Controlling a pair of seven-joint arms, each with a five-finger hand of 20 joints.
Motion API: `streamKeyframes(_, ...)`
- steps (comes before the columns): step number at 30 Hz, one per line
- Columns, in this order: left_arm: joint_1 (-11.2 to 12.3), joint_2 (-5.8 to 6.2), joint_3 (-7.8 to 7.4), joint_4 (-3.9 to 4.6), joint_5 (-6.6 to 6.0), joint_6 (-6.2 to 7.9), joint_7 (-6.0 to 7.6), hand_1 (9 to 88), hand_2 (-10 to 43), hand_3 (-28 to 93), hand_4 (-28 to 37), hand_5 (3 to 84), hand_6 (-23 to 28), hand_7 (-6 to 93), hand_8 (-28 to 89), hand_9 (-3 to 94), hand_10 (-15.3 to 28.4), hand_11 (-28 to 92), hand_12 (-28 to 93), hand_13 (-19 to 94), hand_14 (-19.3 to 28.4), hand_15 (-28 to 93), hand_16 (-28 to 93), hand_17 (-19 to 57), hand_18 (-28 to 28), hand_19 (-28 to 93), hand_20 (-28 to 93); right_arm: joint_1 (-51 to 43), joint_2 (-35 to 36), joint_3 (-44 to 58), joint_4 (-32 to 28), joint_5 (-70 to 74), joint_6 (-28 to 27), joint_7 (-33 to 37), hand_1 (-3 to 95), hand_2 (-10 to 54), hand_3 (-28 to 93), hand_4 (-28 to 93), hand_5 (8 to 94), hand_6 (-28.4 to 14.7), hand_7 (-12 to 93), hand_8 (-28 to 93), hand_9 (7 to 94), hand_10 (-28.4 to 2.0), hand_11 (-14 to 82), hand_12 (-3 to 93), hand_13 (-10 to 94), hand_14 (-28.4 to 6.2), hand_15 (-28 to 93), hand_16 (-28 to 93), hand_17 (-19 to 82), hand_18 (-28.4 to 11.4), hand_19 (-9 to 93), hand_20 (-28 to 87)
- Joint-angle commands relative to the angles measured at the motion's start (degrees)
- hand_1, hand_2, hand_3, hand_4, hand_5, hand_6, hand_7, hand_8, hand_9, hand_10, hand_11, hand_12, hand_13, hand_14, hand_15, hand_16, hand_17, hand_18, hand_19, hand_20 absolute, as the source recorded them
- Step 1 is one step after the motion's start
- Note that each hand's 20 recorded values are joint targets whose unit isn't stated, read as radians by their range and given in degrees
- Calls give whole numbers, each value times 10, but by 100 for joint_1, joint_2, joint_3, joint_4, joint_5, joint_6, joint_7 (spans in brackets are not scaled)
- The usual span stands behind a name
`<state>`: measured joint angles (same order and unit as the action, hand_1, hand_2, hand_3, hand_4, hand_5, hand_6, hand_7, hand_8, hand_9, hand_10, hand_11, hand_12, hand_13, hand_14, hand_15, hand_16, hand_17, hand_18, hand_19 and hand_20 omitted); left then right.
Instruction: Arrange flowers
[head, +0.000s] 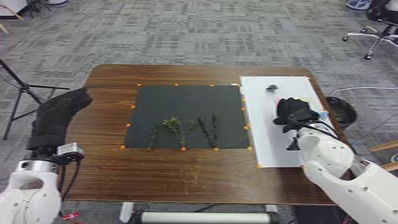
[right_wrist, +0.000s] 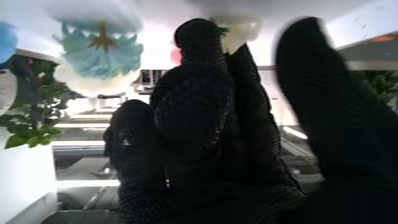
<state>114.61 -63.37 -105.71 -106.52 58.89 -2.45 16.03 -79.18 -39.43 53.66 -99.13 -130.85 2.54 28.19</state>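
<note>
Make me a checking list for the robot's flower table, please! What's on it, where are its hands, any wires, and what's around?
Surface: brown wooden table with a dark mat and white board.
Job's things: green stems lie on the mat.
Clutter: small dark item on the board's far end; can't tell what.
Hands: left hand open at the table's left side; right over the board.
Cables: dark cable by the right wrist.
Surroundings: grey carpet, tripod, office chair.
</note>
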Motion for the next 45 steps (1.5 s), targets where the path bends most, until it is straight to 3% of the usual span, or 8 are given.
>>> streamKeyframes(1, 11, -47, -14, -24, -19, 9, 8, 255, -6, 726, -234, 508, 29, 140, -68, 474, 136, 189, 146, 362, 181, 202, 34, 37, 130, 98, 172, 171, 36, -181, 165, -220, 153, 0, 627, -95, 508, -109, 725, -32, 152, 220, 864, -99, 76, 380, 880, -28, 521, 378, 590, -132, 930, 478)
streamKeyframes(13, 71, -45, -35, -51, -23, 25, -3, 255, -4, 724, -235, 509, 30, 139, -67, 474, 135, 189, 145, 363, 180, 205, 34, 37, 130, 97, 172, 315, 226, -25, -215, 140, 696, -88, 663, -95, 527, -111, 763, -26, 168, 218, 905, -90, 84, 399, 907, -19, 510, 390, 617, -122, 930, 472)
streamKeyframes(23, 69, 31, -110, 70, 60, 64, -33, 256, -2, 720, -235, 508, 29, 140, -68, 474, 136, 189, 145, 364, 181, 205, 34, 37, 131, 98, 172, 740, 510, -134, -960, 909, 786, -192, 658, -95, 544, -112, 770, -28, 171, 217, 912, -90, 85, 405, 914, -14, 503, 396, 625, -117, 932, 468)
streamKeyframes(27, 180, 50, -280, 250, -18, 366, -24, 245, 6, 717, -247, 509, 30, 141, -68, 475, 137, 188, 144, 366, 179, 199, 31, 39, 131, 96, 170, 1190, 411, -494, -1199, 1432, 711, -432, 656, -95, 548, -114, 772, -29, 172, 218, 913, -90, 84, 406, 915, -14, 501, 399, 626, -116, 932, 467)
streamKeyframes(32, 227, 19, -410, 436, -557, 1002, 74, 192, 35, 714, -281, 516, 30, 138, -70, 481, 140, 183, 140, 368, 169, 159, 24, 52, 118, 80, 159, 1993, -42, -1166, -1185, 2170, 390, -944, 657, -95, 548, -116, 771, -28, 172, 218, 913, -90, 84, 407, 915, -13, 500, 401, 626, -115, 932, 467)
streamKeyframes(35, 173, 43, -366, 557, -698, 1243, 85, 156, 94, 702, -282, 517, 28, 133, -72, 489, 143, 180, 137, 364, 164, 137, 21, 56, 106, 66, 153, 2494, -479, -1690, -1039, 2387, 176, -1086, 658, -95, 547, -117, 772, -28, 172, 217, 913, -90, 83, 406, 915, -13, 501, 401, 626, -114, 932, 468)
streamKeyframes(39, 10, 79, -214, 713, -809, 1375, 79, 163, 244, 604, -283, 531, 24, 128, -73, 506, 145, 178, 132, 366, 162, 134, 21, 57, 99, 64, 154, 3025, -1177, -2333, -665, 2095, 33, -1249, 655, -95, 550, -117, 771, -27, 173, 217, 913, -88, 83, 406, 916, -12, 501, 402, 627, -113, 932, 472)
streamKeyframes(45, -210, 109, 41, 897, -838, 1419, 69, 174, 328, 593, -283, 543, 19, 133, -75, 520, 144, 181, 131, 372, 160, 143, 18, 58, 96, 70, 155, 3419, -2094, -2761, 51, 1977, -323, -1483, 651, -95, 558, -122, 771, -26, 176, 216, 913, -88, 83, 405, 916, -11, 501, 403, 626, -111, 932, 474)
